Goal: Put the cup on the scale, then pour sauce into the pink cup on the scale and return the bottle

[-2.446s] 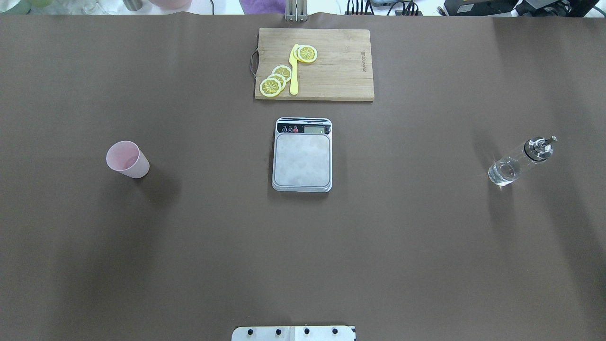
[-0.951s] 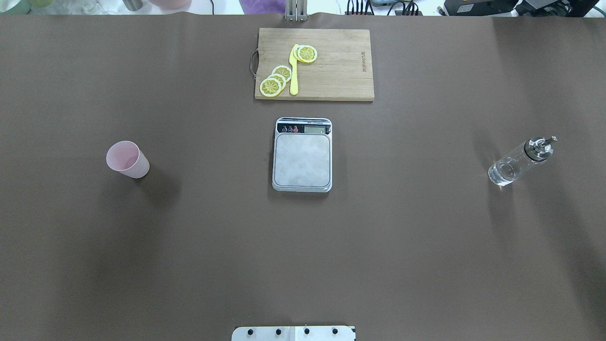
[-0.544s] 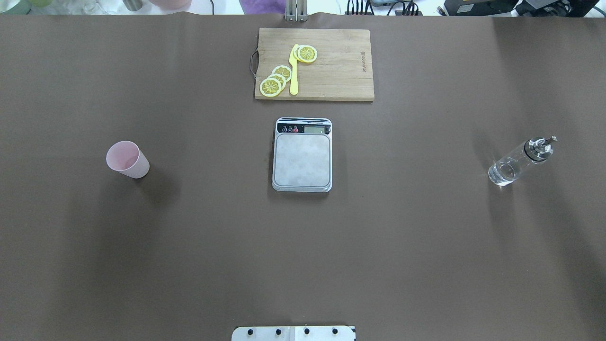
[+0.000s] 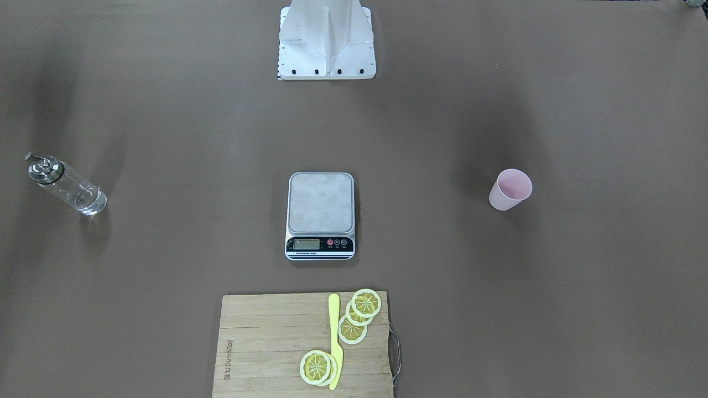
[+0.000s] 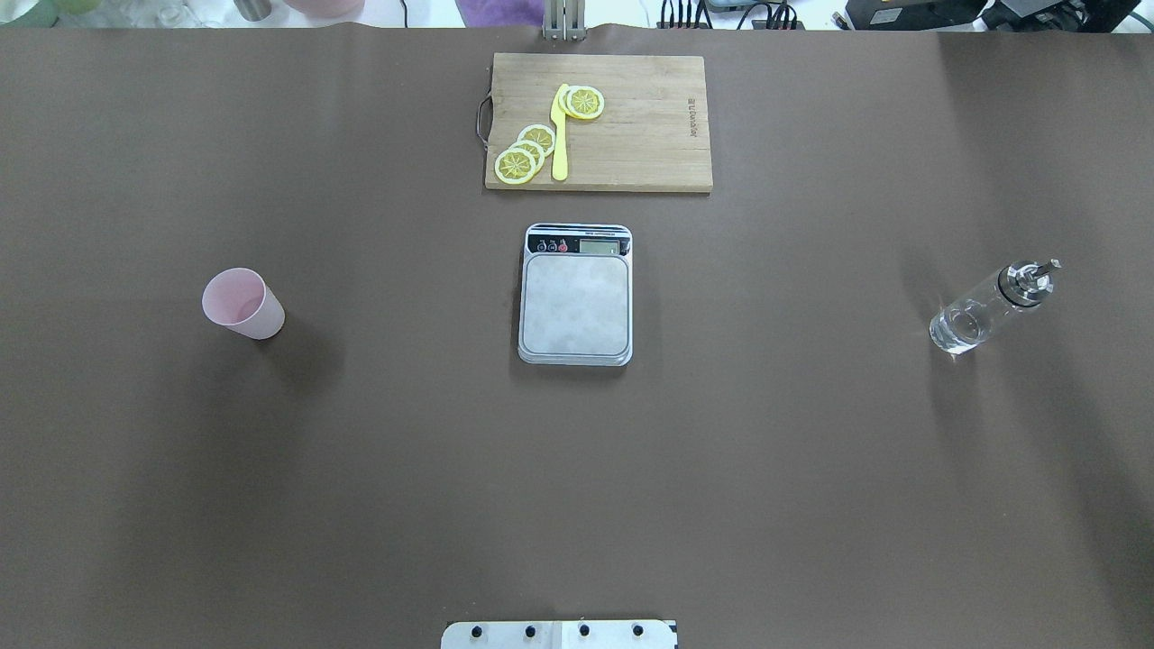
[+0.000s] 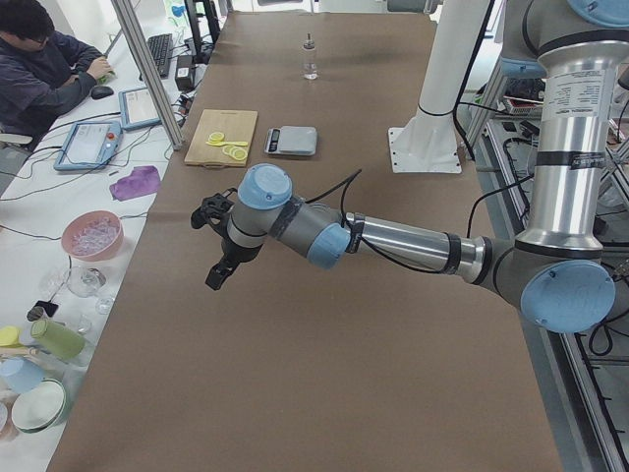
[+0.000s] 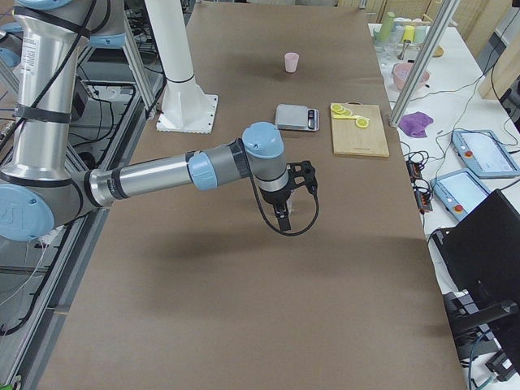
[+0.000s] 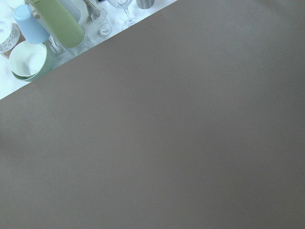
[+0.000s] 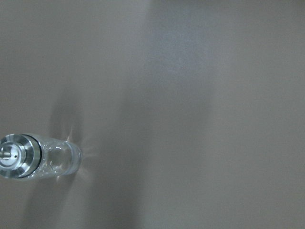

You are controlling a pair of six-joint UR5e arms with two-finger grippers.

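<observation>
The pale pink cup [image 5: 242,305] stands upright on the brown table at the left; it also shows in the front-facing view [image 4: 510,189]. The steel scale [image 5: 575,302] sits at the centre, its platform bare. The clear glass bottle [image 5: 987,308] with a silver spout cap stands at the right and shows in the right wrist view [image 9: 33,157]. The sauce in it is barely visible. My left gripper [image 6: 216,273] hovers over the table's left end. My right gripper [image 7: 282,218] hovers over the right end. I cannot tell whether either is open or shut.
A bamboo cutting board [image 5: 649,126] with lemon slices [image 5: 526,151] and a yellow knife [image 5: 560,135] lies beyond the scale. The robot base [image 4: 326,38] stands at the near edge. Bowls and cups [image 8: 28,57] stand off the table's far edge, towards the left.
</observation>
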